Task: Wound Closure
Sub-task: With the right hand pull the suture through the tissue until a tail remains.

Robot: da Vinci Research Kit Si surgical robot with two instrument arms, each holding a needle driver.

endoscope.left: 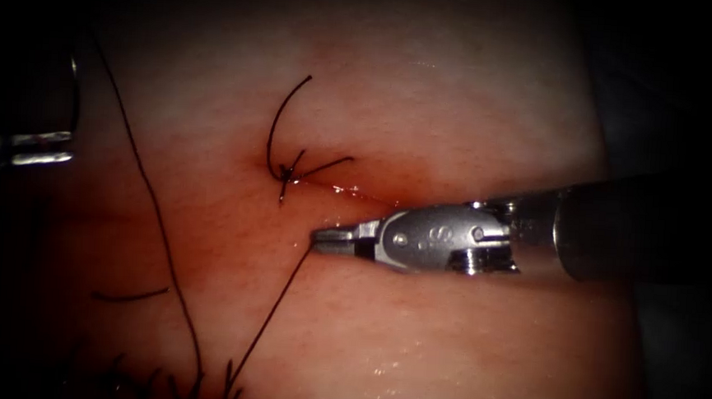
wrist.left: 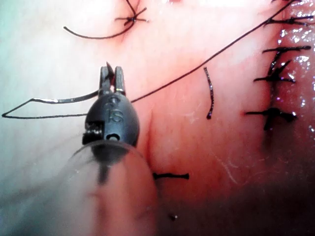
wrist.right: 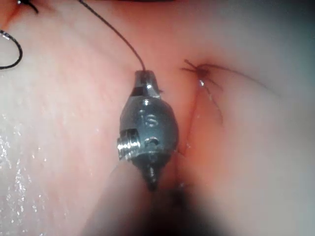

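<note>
- Left tool (wrist.left: 112, 73): sits at the far left edge of the endoscope frame, well away from the cut (endoscope.left: 356, 193). In its wrist view the jaws are nearly together, and I judge them clamped on the curved needle.
- A strand leaves the upper left of the endoscope frame and runs down and right to the bottom edge, left of centre. It ends among the older stitches (wrist.left: 275, 114).
- A stiffer, glinting stretch leaves the left jaws in the wrist view. It is the needle, but I can't say whether it is in the tissue (endoscope.left: 446, 345).
- Loose piece (endoscope.left: 129, 297): a short cut end lying flat in the lower left, with neither tool touching it.
- Knot (endoscope.left: 287, 172): tied at the left end of the cut, just above centre. One tail curls upward and a shorter one points right.
- Right tool (endoscope.left: 329, 239): enters from the right along the lower lip of the cut. Its jaws are closed on a second run of thread right at the tip.
- Key relation: the tip lies just below and right of the knot, close but not touching. The held strand's long axis falls down and left from the tip to the bottom edge, roughly crosswise to the shaft.
- The right tool is far nearer the knot than the left.
</note>
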